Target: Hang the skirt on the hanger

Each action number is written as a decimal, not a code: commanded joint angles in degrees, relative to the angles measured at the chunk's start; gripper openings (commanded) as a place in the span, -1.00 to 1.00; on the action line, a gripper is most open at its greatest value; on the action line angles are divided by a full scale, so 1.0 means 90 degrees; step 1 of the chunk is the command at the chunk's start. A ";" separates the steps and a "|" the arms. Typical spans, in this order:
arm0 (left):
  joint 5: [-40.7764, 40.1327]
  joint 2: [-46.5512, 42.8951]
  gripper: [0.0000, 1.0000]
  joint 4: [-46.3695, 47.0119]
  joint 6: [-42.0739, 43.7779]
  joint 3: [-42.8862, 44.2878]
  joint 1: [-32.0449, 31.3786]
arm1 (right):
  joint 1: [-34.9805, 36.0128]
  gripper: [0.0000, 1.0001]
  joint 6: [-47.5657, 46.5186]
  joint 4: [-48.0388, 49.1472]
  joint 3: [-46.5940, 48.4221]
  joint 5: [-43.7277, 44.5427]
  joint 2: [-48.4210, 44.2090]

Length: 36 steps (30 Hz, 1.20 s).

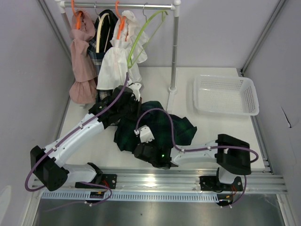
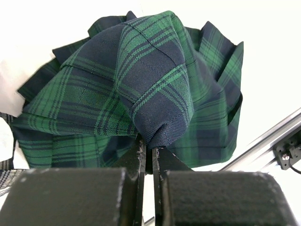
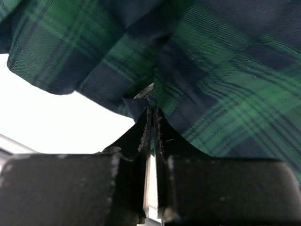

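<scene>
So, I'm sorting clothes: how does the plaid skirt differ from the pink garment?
The plaid skirt lies crumpled on the table; the pink garment hangs on the rail. The plaid skirt is green check, the pink garment plain. The left gripper and right gripper pinch the plaid skirt, not the pink garment.
</scene>
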 commanded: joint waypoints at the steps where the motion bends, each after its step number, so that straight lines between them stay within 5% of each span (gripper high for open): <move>1: 0.0050 -0.0215 -1.00 0.0025 0.0178 0.0150 0.0070 | 0.0038 -0.98 0.0548 -0.0563 -0.0187 0.0671 -0.1226; 7: 0.0030 -0.0371 -1.00 -0.0093 0.0227 0.0218 0.0079 | -0.0186 -0.99 0.0773 -0.1715 -0.0217 0.1053 -0.2878; 14: 0.0030 -0.0625 -1.00 -0.0220 0.0189 0.0238 0.0089 | -0.2193 -1.00 0.0238 -0.2097 -0.0100 0.0039 -0.4783; 22: -0.0214 -0.1016 -1.00 -0.0795 0.0276 0.0667 0.0099 | -0.4862 -1.00 -0.0526 -0.2369 0.1051 -0.2217 -0.4961; 29: -0.0564 -0.1191 -1.00 -0.1186 0.0374 0.0854 0.0158 | -0.5576 -1.00 -0.0507 -0.2741 0.1542 -0.2833 -0.4863; 36: -0.0265 -0.1591 -1.00 -0.1060 0.0266 -0.0432 0.0693 | -0.6219 -1.00 -0.0165 -0.3180 0.0567 -0.2949 -0.5448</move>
